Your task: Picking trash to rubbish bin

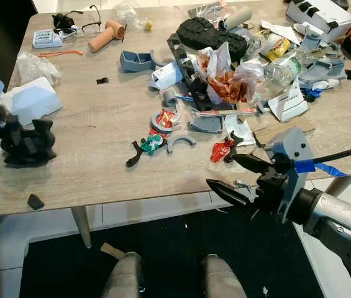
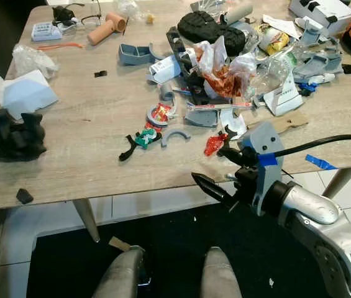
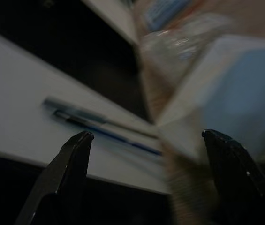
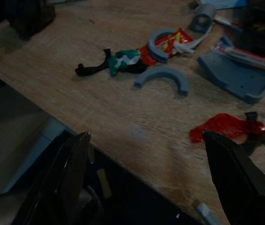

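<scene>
Wood-grain table (image 1: 100,155) strewn with clutter, red wrapper (image 1: 221,149) near its near edge (just far of the right gripper (image 1: 230,175)), fingers spread and empty, left gripper (image 3: 146,140) spread beside a pale blue block (image 1: 31,99) at the left edge.

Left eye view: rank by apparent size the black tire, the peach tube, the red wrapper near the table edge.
1. black tire
2. peach tube
3. red wrapper, though it sits nearer the camera.
</scene>
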Robot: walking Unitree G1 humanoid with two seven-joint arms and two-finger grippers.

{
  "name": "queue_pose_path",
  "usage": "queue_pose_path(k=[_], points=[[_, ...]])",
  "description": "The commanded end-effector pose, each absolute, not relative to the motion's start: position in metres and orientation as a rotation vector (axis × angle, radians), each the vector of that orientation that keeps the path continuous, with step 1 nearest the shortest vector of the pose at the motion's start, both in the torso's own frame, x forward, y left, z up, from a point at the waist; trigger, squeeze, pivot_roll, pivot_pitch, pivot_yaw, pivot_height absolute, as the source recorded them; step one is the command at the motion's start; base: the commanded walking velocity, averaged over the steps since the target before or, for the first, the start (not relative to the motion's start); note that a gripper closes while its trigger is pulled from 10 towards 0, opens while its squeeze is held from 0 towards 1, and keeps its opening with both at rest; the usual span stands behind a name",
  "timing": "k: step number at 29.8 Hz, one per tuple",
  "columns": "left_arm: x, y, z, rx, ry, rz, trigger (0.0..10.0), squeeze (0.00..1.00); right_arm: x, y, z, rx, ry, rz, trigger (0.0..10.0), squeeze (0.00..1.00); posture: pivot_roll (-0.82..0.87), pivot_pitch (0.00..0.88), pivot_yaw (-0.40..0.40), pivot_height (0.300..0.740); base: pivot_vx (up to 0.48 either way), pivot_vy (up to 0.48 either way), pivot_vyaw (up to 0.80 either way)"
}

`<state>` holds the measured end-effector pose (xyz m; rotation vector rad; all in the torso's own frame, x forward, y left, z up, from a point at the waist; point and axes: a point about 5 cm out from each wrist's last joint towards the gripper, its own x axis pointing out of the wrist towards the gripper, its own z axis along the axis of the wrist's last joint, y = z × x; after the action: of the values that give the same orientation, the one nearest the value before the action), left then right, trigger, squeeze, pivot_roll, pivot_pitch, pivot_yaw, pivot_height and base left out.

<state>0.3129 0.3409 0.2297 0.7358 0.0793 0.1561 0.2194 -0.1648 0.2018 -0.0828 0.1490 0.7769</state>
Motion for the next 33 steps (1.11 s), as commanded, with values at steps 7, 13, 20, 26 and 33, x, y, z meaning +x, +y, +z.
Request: queue_pose_path(k=[7,13,20,26,33], points=[[0.296,0.311,0.216,0.657,0.171,-0.218,10.0,0.00,0.221,-0.170,0.202,-0.094,0.145,0.762,10.0,0.00,-0.16,0.198,0.027,0.740,0.000,0.000,0.00],[0.287,0.272,0.239,0.351,-0.001,-0.456,10.0,0.00,0.222,-0.170,0.202,-0.094,0.144,0.762,10.0,0.00,-0.16,0.198,0.024,0.740,0.000,0.000,0.00],[0.289,0.265,0.281,0.153,-0.200,-0.448,10.0,0.00,0.223,-0.168,0.202,-0.091,0.142,0.765,10.0,0.00,-0.15,0.197,0.025,0.740,0.000,0.000,0.00],[0.287,0.261,0.285,0.168,-0.196,-0.455,10.0,0.00,0.223,-0.166,0.201,-0.088,0.141,0.764,10.0,0.00,-0.15,0.197,0.029,0.740,0.000,0.000,0.00],[0.260,0.288,0.279,0.240,-0.008,-0.576,10.0,0.00,0.223,-0.169,0.200,-0.089,0.146,0.759,10.0,0.00,-0.15,0.198,0.030,0.740,0.000,0.000,0.00]])
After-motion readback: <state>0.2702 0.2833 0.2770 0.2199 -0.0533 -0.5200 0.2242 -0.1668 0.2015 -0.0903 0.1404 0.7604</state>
